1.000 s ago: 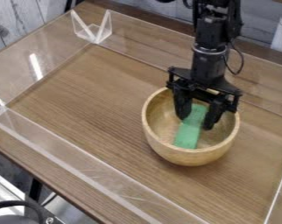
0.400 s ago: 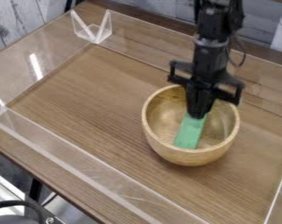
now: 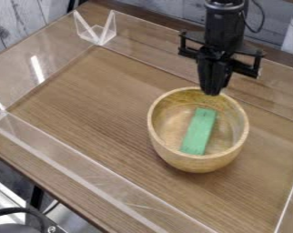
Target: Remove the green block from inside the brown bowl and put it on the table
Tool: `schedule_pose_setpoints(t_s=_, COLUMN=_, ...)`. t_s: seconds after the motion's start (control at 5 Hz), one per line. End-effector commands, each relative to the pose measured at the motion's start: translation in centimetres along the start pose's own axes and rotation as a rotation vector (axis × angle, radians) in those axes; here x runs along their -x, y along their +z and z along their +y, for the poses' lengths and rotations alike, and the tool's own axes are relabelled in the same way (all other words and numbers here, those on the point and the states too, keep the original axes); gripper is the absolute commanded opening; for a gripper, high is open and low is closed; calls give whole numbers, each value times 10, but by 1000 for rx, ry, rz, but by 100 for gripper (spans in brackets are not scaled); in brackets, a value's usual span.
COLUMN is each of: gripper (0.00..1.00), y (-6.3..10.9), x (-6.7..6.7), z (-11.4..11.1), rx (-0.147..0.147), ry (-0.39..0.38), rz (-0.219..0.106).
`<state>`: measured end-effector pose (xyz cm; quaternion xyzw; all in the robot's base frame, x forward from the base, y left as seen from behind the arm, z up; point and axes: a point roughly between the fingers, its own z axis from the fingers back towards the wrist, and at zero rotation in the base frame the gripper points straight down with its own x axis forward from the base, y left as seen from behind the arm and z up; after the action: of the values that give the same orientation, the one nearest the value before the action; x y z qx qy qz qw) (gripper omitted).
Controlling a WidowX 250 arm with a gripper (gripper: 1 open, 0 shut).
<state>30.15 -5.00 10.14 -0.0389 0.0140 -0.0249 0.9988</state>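
The green block [image 3: 200,130] lies flat inside the brown bowl [image 3: 167,153], running from the bowl's middle toward its near side. The bowl sits on the right part of the table [image 3: 88,100]. My gripper [image 3: 214,88] hangs just above the bowl's far rim, pointing straight down. Its dark fingers are drawn together into a narrow tip with nothing between them. It stands clear of the block and does not touch it.
Low clear acrylic walls [image 3: 64,155] edge the table on all sides. A clear triangular stand [image 3: 98,27] sits at the far left corner. Bare wood stretches left of the bowl and in front of it.
The gripper was spread over the block inside the bowl, then closed and rose out of the bowl. The block stayed in the bowl, barely shifted.
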Motion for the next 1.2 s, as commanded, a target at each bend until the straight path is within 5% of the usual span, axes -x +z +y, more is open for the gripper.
schedule_pose_setpoints(t_s=0.0, gripper=100, y=11, x=0, z=0, rx=2, ry=-10, rz=-45)
schedule_pose_setpoints(t_s=1.0, gripper=100, y=-34, x=8, z=0, rx=-24, ry=-37, rz=22)
